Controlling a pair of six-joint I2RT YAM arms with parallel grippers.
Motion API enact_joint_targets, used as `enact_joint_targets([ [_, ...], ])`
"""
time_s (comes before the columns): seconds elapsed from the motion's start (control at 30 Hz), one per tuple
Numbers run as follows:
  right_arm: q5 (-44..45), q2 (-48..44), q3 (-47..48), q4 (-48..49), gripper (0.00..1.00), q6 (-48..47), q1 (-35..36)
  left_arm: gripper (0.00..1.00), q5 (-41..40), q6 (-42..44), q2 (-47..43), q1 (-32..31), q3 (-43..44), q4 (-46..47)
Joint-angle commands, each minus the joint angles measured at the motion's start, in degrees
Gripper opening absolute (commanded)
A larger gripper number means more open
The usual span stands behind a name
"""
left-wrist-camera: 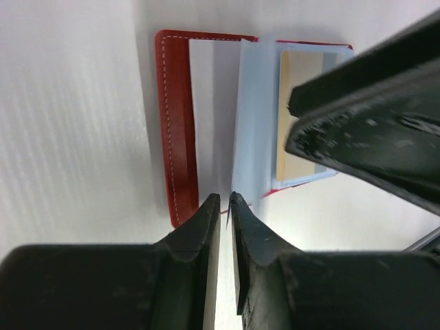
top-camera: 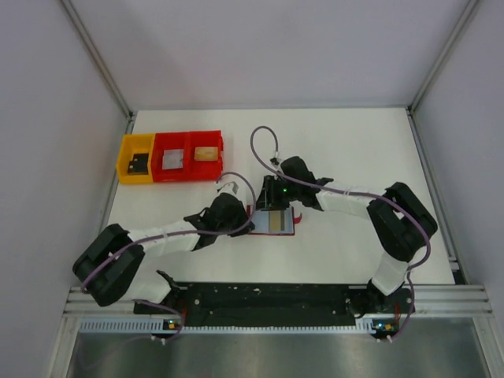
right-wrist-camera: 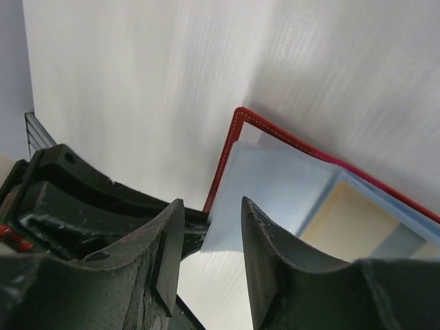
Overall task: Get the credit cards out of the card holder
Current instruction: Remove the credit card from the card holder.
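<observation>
The red card holder (top-camera: 273, 223) lies open on the white table, with its grey-blue pockets facing up. My left gripper (left-wrist-camera: 225, 203) is shut on the near edge of a thin grey-blue pocket sheet (left-wrist-camera: 251, 124) and holds it up from the red cover (left-wrist-camera: 177, 130). A tan credit card (left-wrist-camera: 300, 113) sits in the pocket on the far half. My right gripper (right-wrist-camera: 210, 223) hovers over the holder with its jaws open. A corner of the blue sheet (right-wrist-camera: 275, 185) shows past the gap. In the top view the right gripper (top-camera: 272, 198) is at the holder's far edge.
A yellow bin (top-camera: 126, 167) and two red bins (top-camera: 189, 140) stand in a row at the back left, each holding a small flat item. The right gripper's black body (left-wrist-camera: 371, 117) crowds the right of the left wrist view. White walls enclose the table.
</observation>
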Motion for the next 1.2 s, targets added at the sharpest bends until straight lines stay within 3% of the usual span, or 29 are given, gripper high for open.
enact_joint_targets([
  [0.0, -2.0, 4.4, 4.0, 1.6, 0.40, -0.6, 1.2, 0.17, -4.4, -2.1, -8.2, -0.1, -3.3, 1.4],
  [0.37, 0.5, 3.2, 9.5, -6.2, 0.42, -6.8, 1.3, 0.19, 4.3, -1.5, -15.3, -0.2, -1.2, 2.3],
  [0.83, 0.5, 5.2, 13.2, -8.7, 0.40, -8.5, 1.1, 0.19, 6.3, 0.5, -3.8, -0.2, 5.5, 2.5],
  [1.17, 7.0, -2.9, 5.6, -11.1, 0.41, -11.6, -5.1, 0.03, 1.0, 0.6, 3.2, 0.3, 3.7, 2.2],
])
